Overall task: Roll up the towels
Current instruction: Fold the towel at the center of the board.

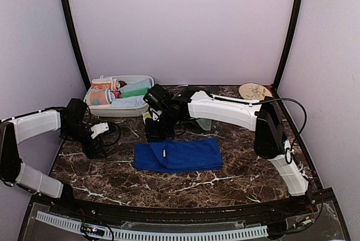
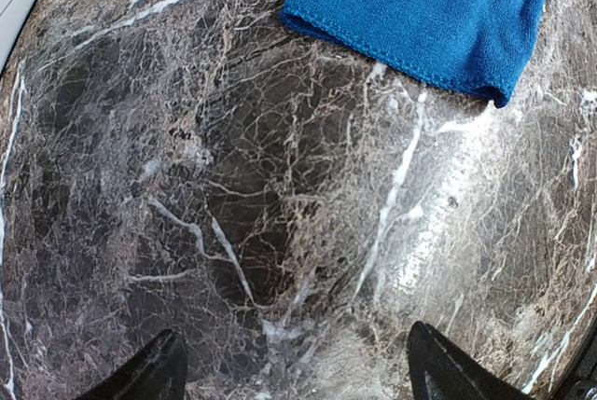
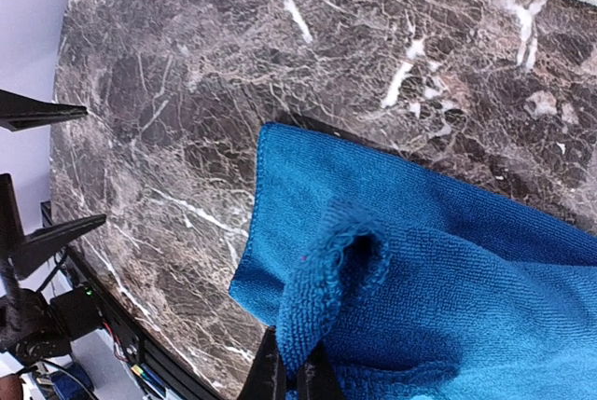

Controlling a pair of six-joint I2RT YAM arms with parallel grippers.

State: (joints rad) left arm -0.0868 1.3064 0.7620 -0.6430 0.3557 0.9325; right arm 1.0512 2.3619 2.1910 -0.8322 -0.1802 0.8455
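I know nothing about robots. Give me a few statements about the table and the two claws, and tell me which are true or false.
1. The blue towel is already rolled up. False: it lies mostly flat on the marble table.
2. The left gripper is open above bare marble, holding nothing. True.
3. The right gripper is shut on a raised fold of the blue towel. True.
4. The white bin is empty. False: it holds several rolled towels.
5. The round plate sits at the table's near left corner. False: it is at the far right corner.
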